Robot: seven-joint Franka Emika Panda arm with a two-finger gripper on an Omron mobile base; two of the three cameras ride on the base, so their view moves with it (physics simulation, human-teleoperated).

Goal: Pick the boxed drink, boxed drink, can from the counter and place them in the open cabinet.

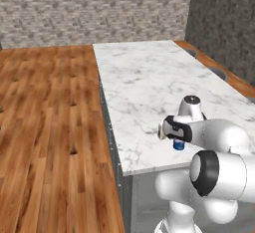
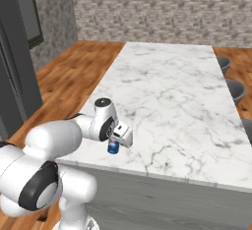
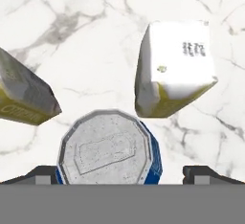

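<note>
Broad marble counter (image 2: 167,86), all three task items bunched near its front edge under the arm. Gripper (image 3: 123,173) poised straight above the can (image 3: 107,151), fingers (image 3: 203,173) spread wide either side of it, not touching; likely lined up to descend and clamp. Two cartons upright just beyond the can, one (image 3: 174,65) right, one (image 3: 26,96) left and cut off by the frame edge. From the base cameras, can (image 2: 113,147) half hidden by the hand, cartons mostly masked.
</note>
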